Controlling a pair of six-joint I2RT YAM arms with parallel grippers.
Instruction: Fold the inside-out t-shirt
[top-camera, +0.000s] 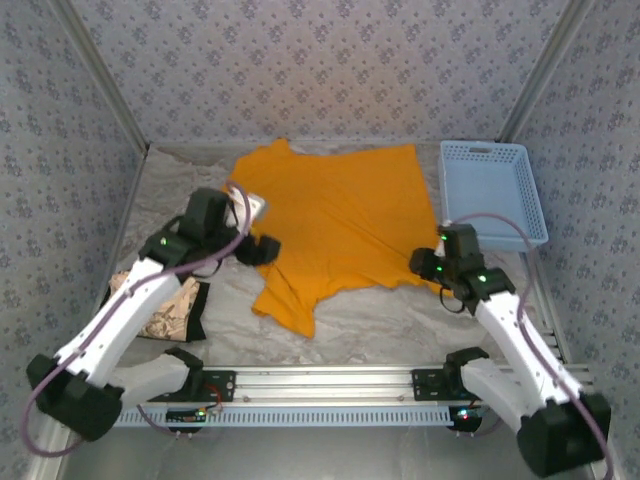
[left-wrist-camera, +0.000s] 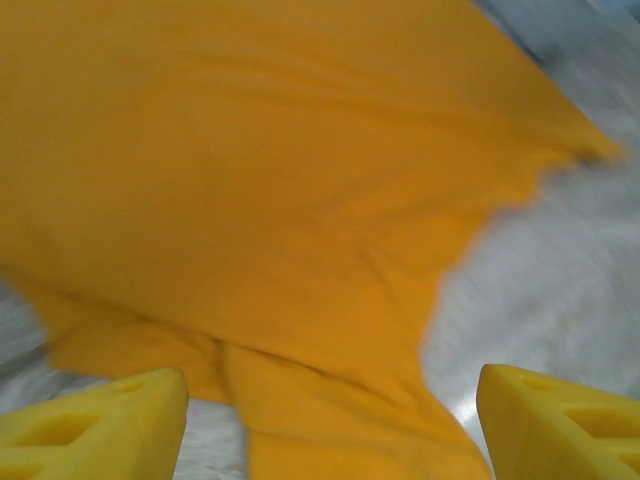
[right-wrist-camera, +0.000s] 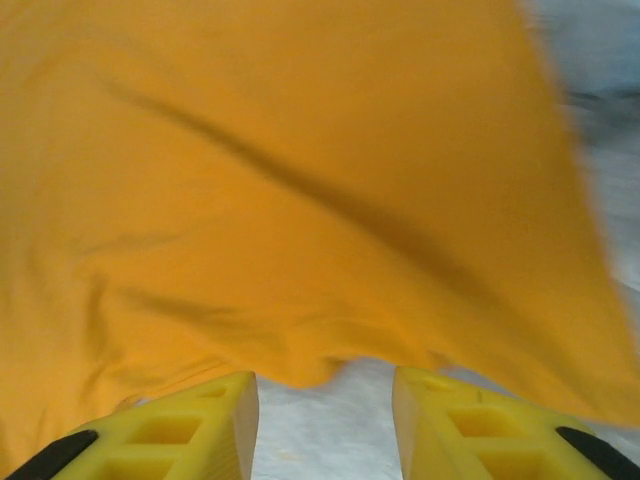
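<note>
Where the wrinkled grey-white surface (top-camera: 400, 320) meets its left edge, a crumpled beige cloth with dark line drawing and black edge (top-camera: 165, 310) lies partly under the left arm. Just right of it, the left fingers (top-camera: 262, 248) hang at the left margin of the plain orange-yellow cotton t-shirt (top-camera: 340, 225). In the left wrist view these yellow fingers (left-wrist-camera: 100, 425) stand wide apart with nothing between them, and the t-shirt (left-wrist-camera: 280, 200) lies slack beyond, one hem corner reaching right over the pale surface (left-wrist-camera: 560, 300).

The t-shirt is spread mostly flat in the middle of the surface, a short sleeve poking out at the far left and a pointed flap reaching toward the near edge. At its near right corner sit the right fingers (top-camera: 425, 262). In the right wrist view these yellow fingers (right-wrist-camera: 200, 430) are parted by a moderate gap and hold nothing. The t-shirt's hem (right-wrist-camera: 300, 200) is just ahead of the tips, a long dark crease crossing the cloth.

Farthest right, in the far corner, a rectangular light-blue plastic basket with perforated walls (top-camera: 492, 195) sits just beside the t-shirt's right edge, its floor plain blue from wall to wall.
</note>
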